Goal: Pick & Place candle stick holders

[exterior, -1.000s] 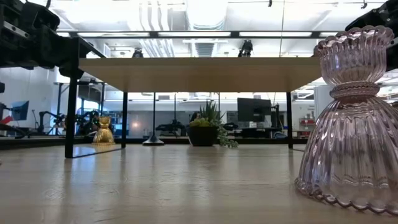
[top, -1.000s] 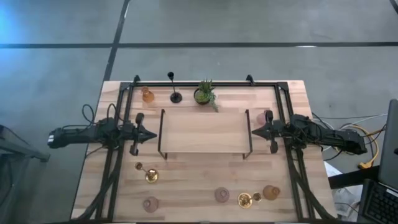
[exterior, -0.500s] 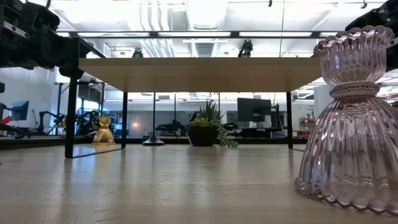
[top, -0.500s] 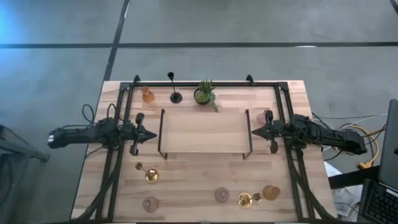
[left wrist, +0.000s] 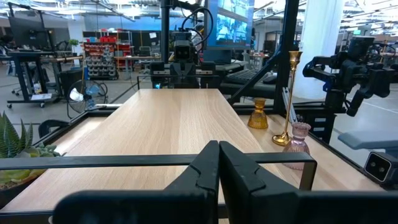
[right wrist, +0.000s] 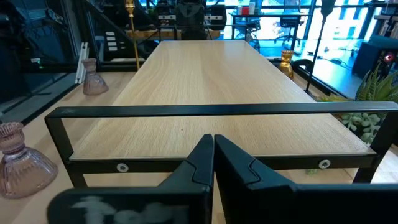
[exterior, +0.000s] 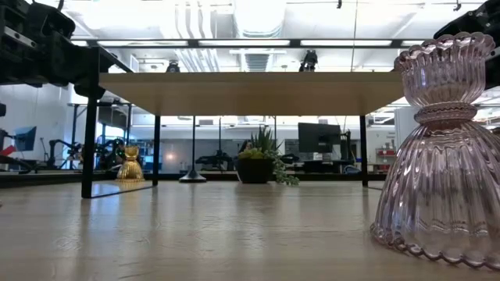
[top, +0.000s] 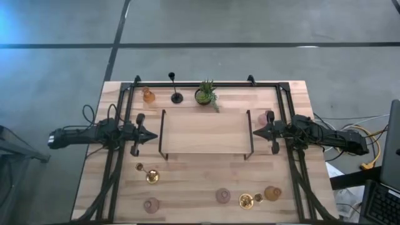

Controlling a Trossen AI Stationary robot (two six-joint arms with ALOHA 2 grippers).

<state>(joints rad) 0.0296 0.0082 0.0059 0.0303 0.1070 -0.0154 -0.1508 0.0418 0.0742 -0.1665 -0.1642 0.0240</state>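
Note:
My left gripper (top: 152, 135) and my right gripper (top: 254, 132) hover shut and empty at the left and right ends of a raised wooden shelf (top: 206, 131). At the far edge stand an amber glass holder (top: 148, 95) and a slim black holder (top: 176, 95), beside a potted plant (top: 205, 94). On the near side stand a slim gold holder (top: 150, 176), a pink one (top: 151, 204), another pink one (top: 223, 195), a second gold one (top: 247, 200) and an amber one (top: 272, 193). A pink holder (exterior: 441, 156) fills the right of the low view.
The shelf's black frame legs (top: 162, 153) stand on the table between the grippers. A black rail frame (top: 125, 94) runs round the table's sides and far edge. Bare tabletop (top: 200, 178) lies between the shelf and the near row of holders.

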